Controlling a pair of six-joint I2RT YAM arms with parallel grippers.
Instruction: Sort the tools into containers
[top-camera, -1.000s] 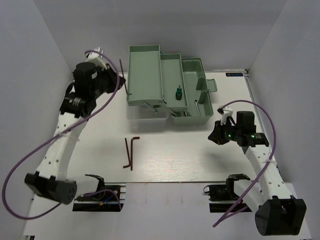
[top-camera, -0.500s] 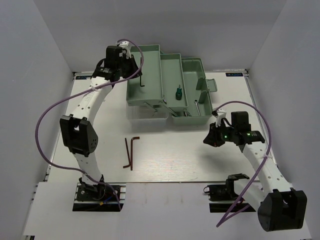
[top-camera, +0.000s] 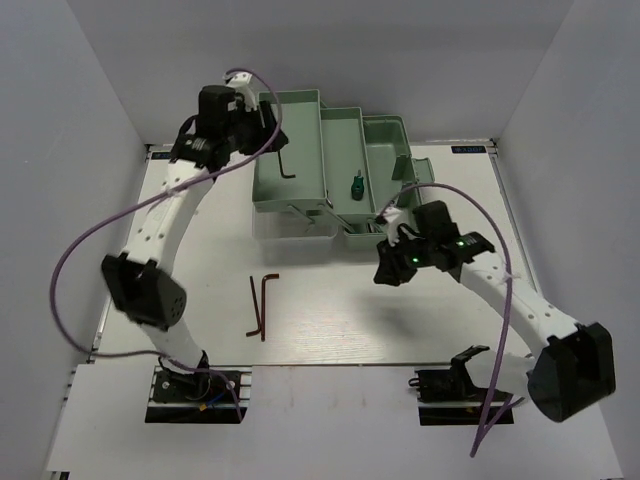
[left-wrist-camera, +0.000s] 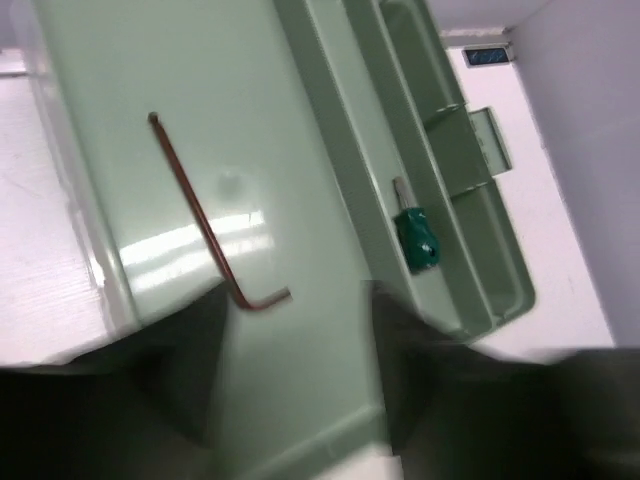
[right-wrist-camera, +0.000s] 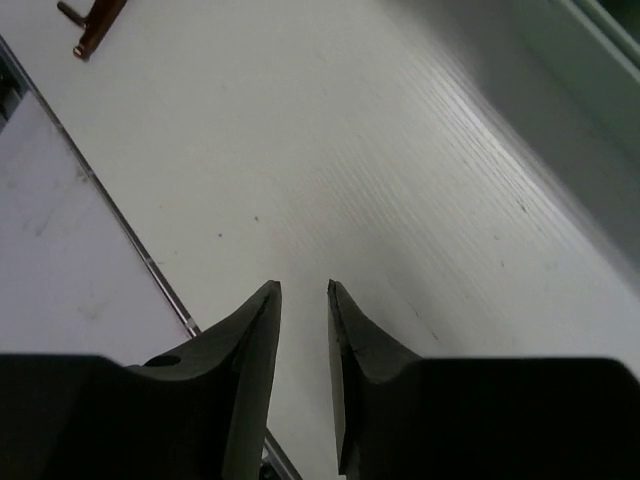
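The mint-green toolbox stands open at the back; its left tray (top-camera: 300, 125) holds a dark L-shaped hex key (top-camera: 285, 158). My left gripper (top-camera: 266, 134) hovers open over this tray's left side. In the left wrist view the hex key (left-wrist-camera: 198, 212) lies flat on the tray floor (left-wrist-camera: 280, 100), just ahead of my open gripper (left-wrist-camera: 295, 300). A green-handled screwdriver (top-camera: 354, 185) lies in the middle tray; it also shows in the left wrist view (left-wrist-camera: 416, 240). Two more hex keys lie on the table. My right gripper (top-camera: 388, 272) is narrowly open and empty above the table (right-wrist-camera: 303, 290). I cannot make out any wrenches.
The toolbox's lowest compartment (top-camera: 385, 150) is at the right, with a handle (top-camera: 424, 172) sticking out. White walls close in the table on the left, back and right. A hex key on the table shows at the top left of the right wrist view (right-wrist-camera: 90, 18).
My left gripper carried a hex key from left of the toolbox over the left tray and let it go; it now lies there. My right arm has moved left toward the table's middle.
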